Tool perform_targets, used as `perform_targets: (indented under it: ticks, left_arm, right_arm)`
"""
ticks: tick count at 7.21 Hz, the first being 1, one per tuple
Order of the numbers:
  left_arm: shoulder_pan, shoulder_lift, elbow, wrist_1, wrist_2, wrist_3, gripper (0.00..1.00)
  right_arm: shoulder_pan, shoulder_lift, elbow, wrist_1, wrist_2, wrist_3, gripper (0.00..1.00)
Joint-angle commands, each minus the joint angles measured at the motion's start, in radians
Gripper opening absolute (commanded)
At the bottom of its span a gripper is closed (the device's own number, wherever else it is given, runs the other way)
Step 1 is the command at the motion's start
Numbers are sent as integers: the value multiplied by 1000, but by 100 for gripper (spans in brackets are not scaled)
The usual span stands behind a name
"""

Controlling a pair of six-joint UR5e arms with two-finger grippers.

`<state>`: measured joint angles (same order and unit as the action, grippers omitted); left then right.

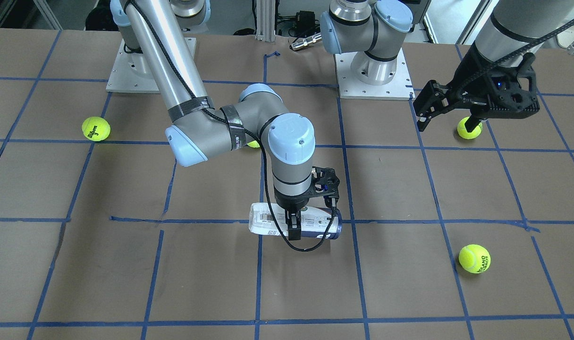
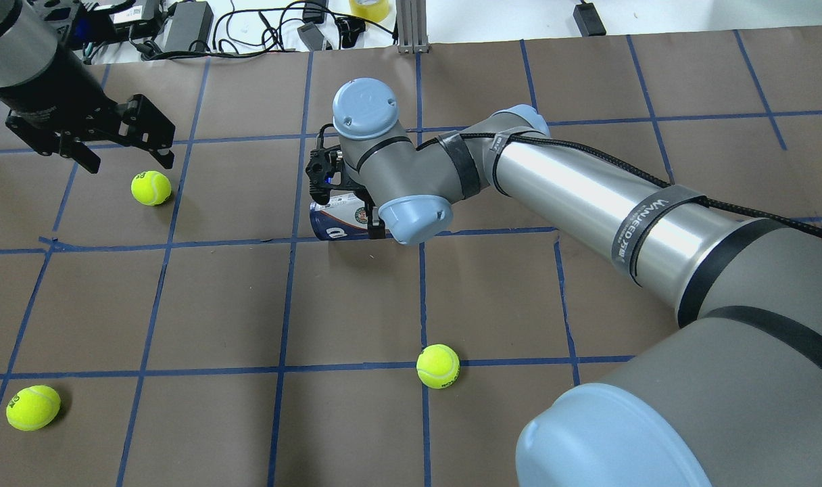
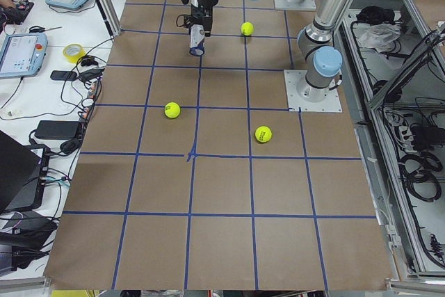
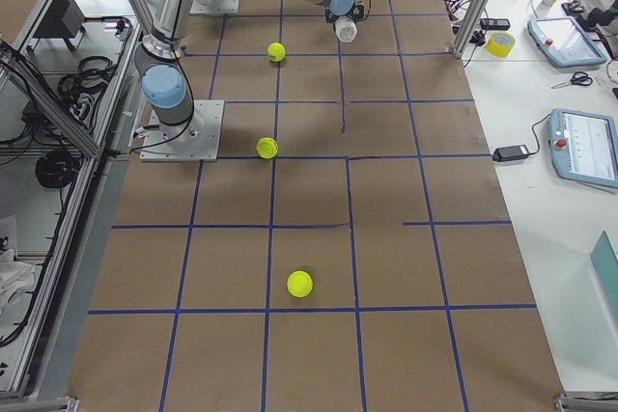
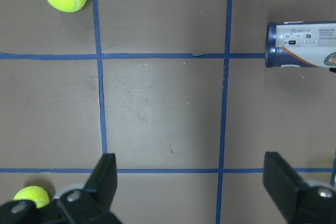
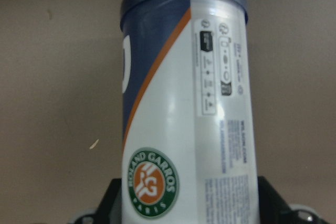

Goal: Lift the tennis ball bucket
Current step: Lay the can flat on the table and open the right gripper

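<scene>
The tennis ball bucket (image 1: 273, 225) is a white can with a navy end band. It lies on its side near a blue tape line at mid table. It also shows in the overhead view (image 2: 335, 220) and the left wrist view (image 5: 302, 44). My right gripper (image 1: 294, 227) comes straight down on its middle and is shut on it. In the right wrist view the can (image 6: 184, 103) fills the frame between the two fingers. I cannot tell if it touches the table. My left gripper (image 1: 423, 112) hangs open and empty off to the side, above a tennis ball (image 1: 469, 127).
Yellow-green tennis balls lie around: one (image 1: 96, 128) near the right arm's base, one (image 1: 474, 258) toward the operators' side, one (image 1: 254, 144) half hidden under the right forearm. Cables and power bricks (image 2: 181, 27) lie beyond the table's far edge.
</scene>
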<state>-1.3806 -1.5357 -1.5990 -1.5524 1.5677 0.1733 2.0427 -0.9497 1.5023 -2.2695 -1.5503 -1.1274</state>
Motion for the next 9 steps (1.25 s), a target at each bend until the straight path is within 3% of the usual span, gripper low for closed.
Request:
perform_targets:
  ticks: [1, 5, 7, 9]
  left_arm:
    - [-1, 0, -4, 0, 2, 0, 100]
    - [9, 2, -2, 0, -2, 0, 100]
    - [9, 2, -6, 0, -3, 0, 100]
    - [8, 2, -7, -1, -2, 0, 100]
  right_arm:
    - [1, 29, -2, -48, 22, 15, 85]
    - [-1, 26, -2, -45, 53, 18, 88]
    - [-1, 23, -1, -45, 52, 18, 100]
    - [-7, -12, -4, -32, 50, 32, 100]
